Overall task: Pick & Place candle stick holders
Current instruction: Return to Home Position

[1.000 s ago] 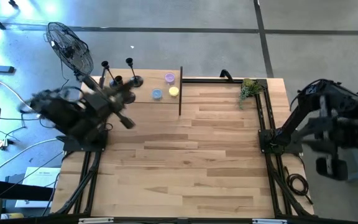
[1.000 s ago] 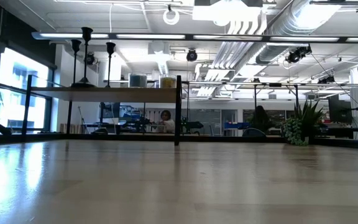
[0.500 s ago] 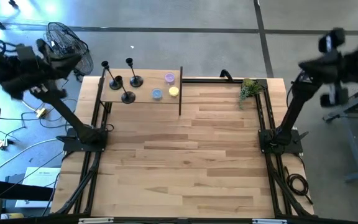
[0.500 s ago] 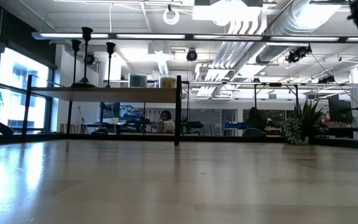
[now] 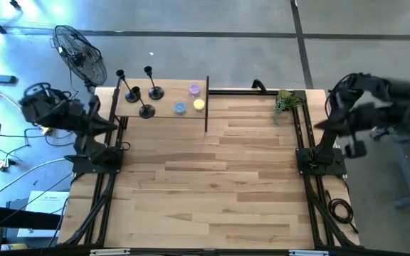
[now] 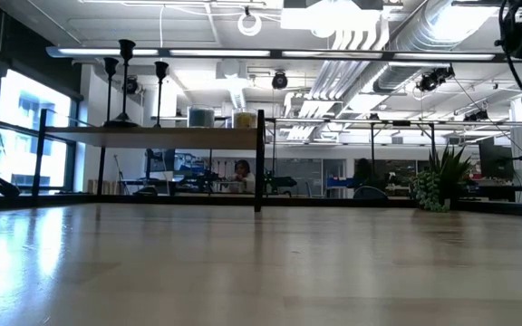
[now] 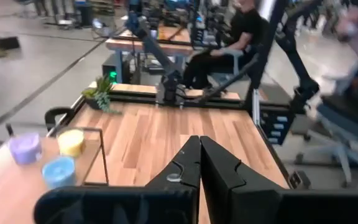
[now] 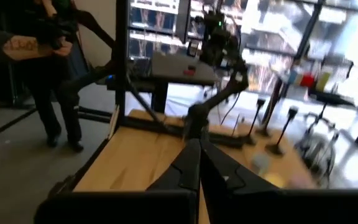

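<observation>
High view: three holders (image 5: 146,111) stand on the shelf (image 5: 171,91) beside three candles (image 5: 194,89). Left gripper (image 7: 199,142) and right gripper (image 8: 199,144), above the table's side rails, are clenched, empty.

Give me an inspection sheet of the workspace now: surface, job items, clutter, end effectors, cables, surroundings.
Surface: wooden table, open boards bare; raised shelf at far left corner.
Job's things: three candle stick holders, upright on the shelf.
Clutter: purple candle, blue candle, yellow candle on the shelf; plant far right.
End effectors: left end effector shut, empty, at the table's left side; right end effector shut, empty, at its right side.
Cables: black coil beside right base; loose leads on left floor.
Surroundings: fan; seated person; standing person.
</observation>
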Controlling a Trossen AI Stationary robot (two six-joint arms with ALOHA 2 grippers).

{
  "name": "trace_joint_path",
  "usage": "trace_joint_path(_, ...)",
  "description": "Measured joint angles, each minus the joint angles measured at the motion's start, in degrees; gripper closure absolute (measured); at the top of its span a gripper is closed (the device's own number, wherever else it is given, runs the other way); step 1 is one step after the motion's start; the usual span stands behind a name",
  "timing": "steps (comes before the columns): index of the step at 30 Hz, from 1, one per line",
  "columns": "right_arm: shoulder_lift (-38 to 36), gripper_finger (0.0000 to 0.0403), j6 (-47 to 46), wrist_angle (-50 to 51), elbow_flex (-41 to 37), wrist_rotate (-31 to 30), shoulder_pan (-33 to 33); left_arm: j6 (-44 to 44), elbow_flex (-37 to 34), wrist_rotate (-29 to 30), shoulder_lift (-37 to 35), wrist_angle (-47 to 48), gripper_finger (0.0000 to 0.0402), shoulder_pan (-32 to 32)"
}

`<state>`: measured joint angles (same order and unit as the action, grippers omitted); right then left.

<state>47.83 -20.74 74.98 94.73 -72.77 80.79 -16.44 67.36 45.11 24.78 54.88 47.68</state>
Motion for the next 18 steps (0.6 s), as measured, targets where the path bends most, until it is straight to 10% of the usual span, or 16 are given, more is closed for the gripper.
trace_joint_path(7, -7.9, 0.0403, -17.2, -5.7, -22.4, -4.7, 0.0, 1.3, -20.8, -3.5, -13.1, -19.6, 0.0401, 0.0)
trace_joint_path(18, -20.7, 0.0403, -15.5, -32.4, -49.4, -8.2, 0.0, 4.4, -46.9, -12.1, -24.2, -42.5, 0.0401, 0.0)
